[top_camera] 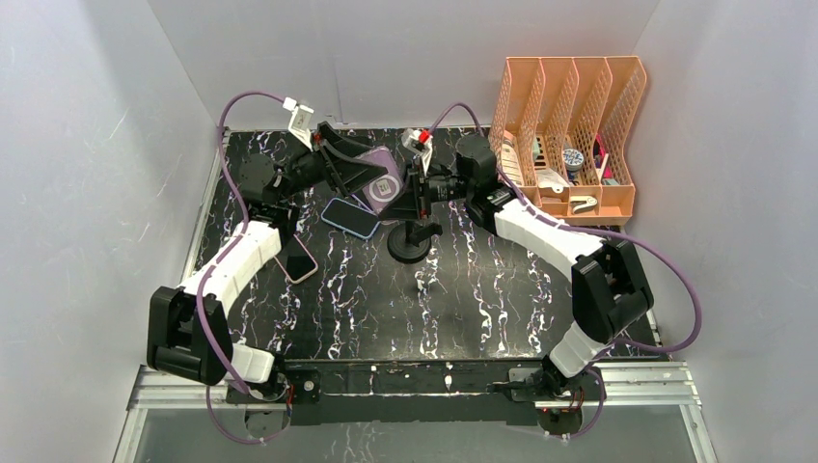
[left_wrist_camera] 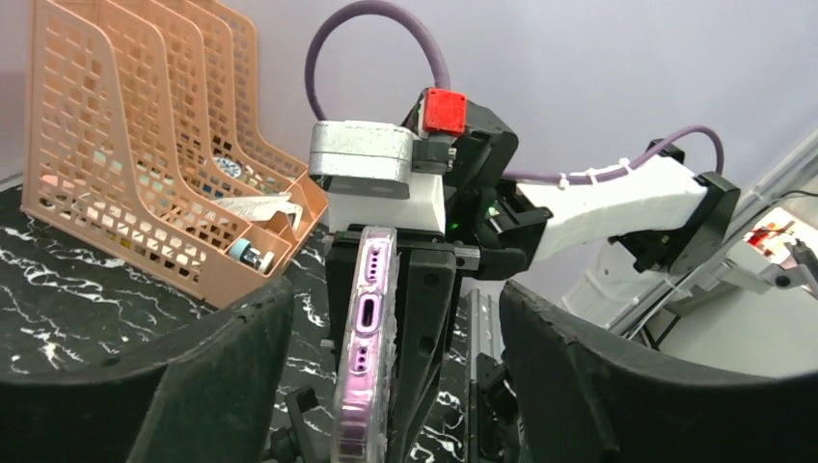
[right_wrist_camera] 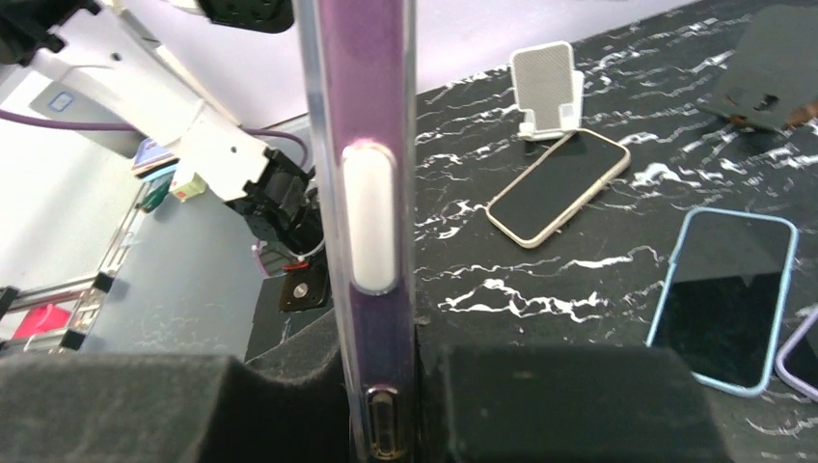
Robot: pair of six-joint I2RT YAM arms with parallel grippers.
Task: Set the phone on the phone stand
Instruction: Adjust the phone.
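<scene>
Right gripper (right_wrist_camera: 381, 395) clamps the purple phone (right_wrist_camera: 357, 145) across its 2 flat faces; it looks rigid, slick, breakable. Left gripper (left_wrist_camera: 395, 318) flanks it, jaws apart.

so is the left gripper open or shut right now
Open. The fingers of the left gripper stand apart, with gaps on both sides of the purple phone between them.

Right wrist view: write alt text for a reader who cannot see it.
A purple phone, seen edge-on, stands clamped in the right gripper. Behind it, on the black marbled table, lie a beige-cased phone and a blue-cased phone.
</scene>
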